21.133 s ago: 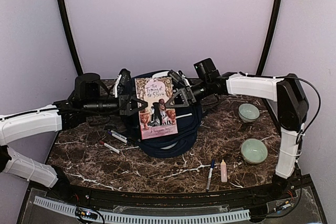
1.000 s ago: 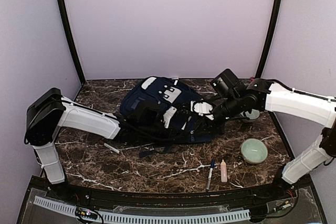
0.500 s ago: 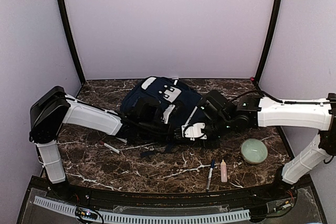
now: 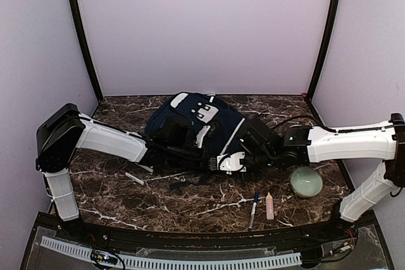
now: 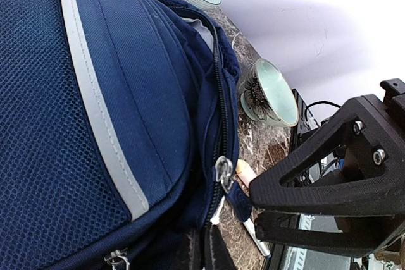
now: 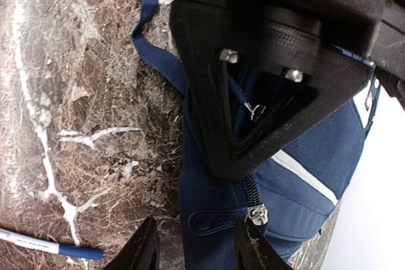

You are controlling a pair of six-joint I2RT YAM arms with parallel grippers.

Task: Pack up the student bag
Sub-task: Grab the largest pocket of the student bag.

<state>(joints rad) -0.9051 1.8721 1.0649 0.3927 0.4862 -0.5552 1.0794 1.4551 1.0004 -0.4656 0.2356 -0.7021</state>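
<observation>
Presently the student bag (image 4: 196,113), laid by the far edge of the bench (image 4: 114,195), is pinched by the closed left hand (image 5: 204,254); the right hand (image 6: 196,226) is spread open at its zipper (image 6: 255,213).

Navy student bag (image 4: 223,118); brown, white-veined table (image 4: 126,200)

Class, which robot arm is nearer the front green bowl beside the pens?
Right. The right arm passes close by the far side of the bowl. The left arm reaches in from the opposite side of the student bag, well away from it.
</observation>
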